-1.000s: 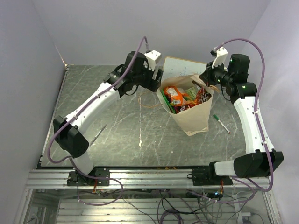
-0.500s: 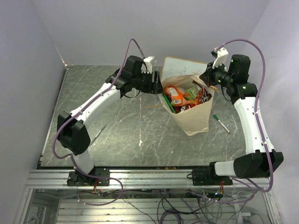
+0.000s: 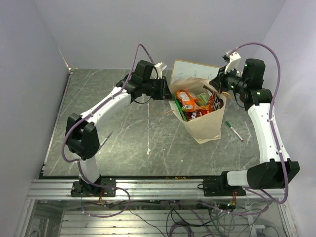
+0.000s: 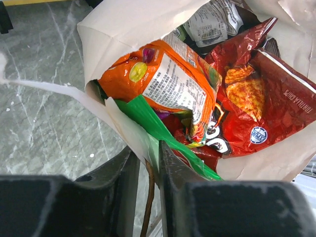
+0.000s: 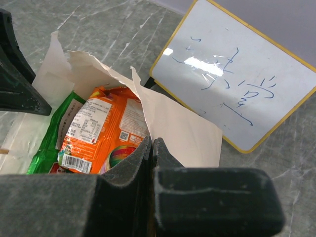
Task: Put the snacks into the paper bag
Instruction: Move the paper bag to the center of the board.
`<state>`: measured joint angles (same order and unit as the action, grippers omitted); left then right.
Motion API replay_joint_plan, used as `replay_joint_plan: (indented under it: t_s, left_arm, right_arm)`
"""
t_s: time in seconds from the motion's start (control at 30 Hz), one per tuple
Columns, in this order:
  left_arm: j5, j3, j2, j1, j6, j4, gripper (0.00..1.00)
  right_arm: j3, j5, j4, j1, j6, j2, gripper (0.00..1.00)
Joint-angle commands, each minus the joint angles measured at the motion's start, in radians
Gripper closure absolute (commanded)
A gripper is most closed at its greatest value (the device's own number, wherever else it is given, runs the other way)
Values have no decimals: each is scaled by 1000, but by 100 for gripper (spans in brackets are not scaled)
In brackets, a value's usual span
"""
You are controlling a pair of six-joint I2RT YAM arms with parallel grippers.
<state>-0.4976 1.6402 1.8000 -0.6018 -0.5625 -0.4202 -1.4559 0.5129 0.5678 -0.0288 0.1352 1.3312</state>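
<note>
My left gripper [image 4: 148, 148] was wide open a moment ago and a little away from the paper bag [image 3: 205, 128]; now it has come in and its 2 fingers have closed down on the near rim, with the paper and a brown cord handle between them. My right gripper [image 5: 150, 140] has not moved: it is pinched tight on the far rim. So I think both of my tools now hold the bag's mouth open, and the filling looks nearly done. The snacks [image 4: 197, 98] sit inside the bag, just ahead of my left fingers. I count 5 that I can see: 1 orange packet [image 4: 163, 84], 1 green packet [image 4: 148, 118], 1 big red packet [image 4: 266, 98], 1 white-grey packet [image 4: 212, 22] and 1 red one with cartoon eyes [image 4: 217, 138]. More may hide under them. There is 1 bag, 1 whiteboard [image 5: 237, 74] beyond my right fingers, and 1 green-capped pen [image 3: 234, 131] on the table below my right gripper
</note>
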Motion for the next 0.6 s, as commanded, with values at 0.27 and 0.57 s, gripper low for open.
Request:
replay_joint_plan:
  t_s: [0.27,0.57]
  left_arm:
    - [-69,46,-33,5,8,41,93]
    - [-42,55,-163,56,24,-13,93]
  right_arm:
    - [-34,48,32,6,-4,22,100]
    - [-122,121,-74,-29,-46,71,100]
